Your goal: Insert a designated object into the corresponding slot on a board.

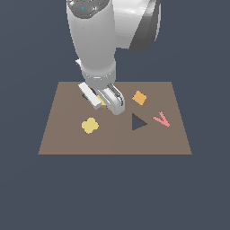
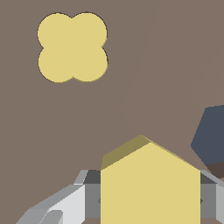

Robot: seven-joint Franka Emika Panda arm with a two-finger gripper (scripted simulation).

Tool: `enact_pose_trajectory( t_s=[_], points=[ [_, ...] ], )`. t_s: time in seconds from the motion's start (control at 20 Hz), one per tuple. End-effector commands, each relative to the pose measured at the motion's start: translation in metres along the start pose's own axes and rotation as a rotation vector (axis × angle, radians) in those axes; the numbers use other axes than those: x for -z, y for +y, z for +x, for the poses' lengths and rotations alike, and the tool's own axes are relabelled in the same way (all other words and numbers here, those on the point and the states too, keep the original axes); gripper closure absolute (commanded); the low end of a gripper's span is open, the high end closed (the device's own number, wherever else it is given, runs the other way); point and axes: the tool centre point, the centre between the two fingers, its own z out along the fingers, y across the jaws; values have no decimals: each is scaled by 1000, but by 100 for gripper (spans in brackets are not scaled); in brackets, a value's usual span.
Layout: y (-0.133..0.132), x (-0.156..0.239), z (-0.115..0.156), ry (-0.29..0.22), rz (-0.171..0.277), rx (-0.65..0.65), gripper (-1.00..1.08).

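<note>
The yellow hexagonal block (image 2: 150, 183) sits between my gripper's (image 2: 151, 202) two grey fingers (image 2: 61, 205), which press on its two sides. In the exterior view only a sliver of the block (image 1: 102, 103) shows between the fingers of the gripper (image 1: 106, 102), over the back left part of the brown board (image 1: 112, 141). The dark hexagonal slot (image 2: 212, 136) lies right beside the block, cut off by the edge of the wrist view. From the exterior view just a dark corner of the slot (image 1: 84, 95) shows behind a finger.
On the board lie a yellow lobed piece (image 1: 90, 126) (image 2: 72, 47), an orange square block (image 1: 139, 97), a dark triangular hole (image 1: 137, 121) and a pink V-shaped piece (image 1: 161, 119). The arm's thick white links rise above the board's back left.
</note>
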Motion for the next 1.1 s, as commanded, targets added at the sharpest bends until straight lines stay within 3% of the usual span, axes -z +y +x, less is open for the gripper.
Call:
enact_pose_trajectory(
  t_s=[0.0, 1.05],
  points=[
    [3, 1, 6, 0, 1, -122, 108],
    [49, 4, 30, 0, 1, -1077, 108]
  ],
)
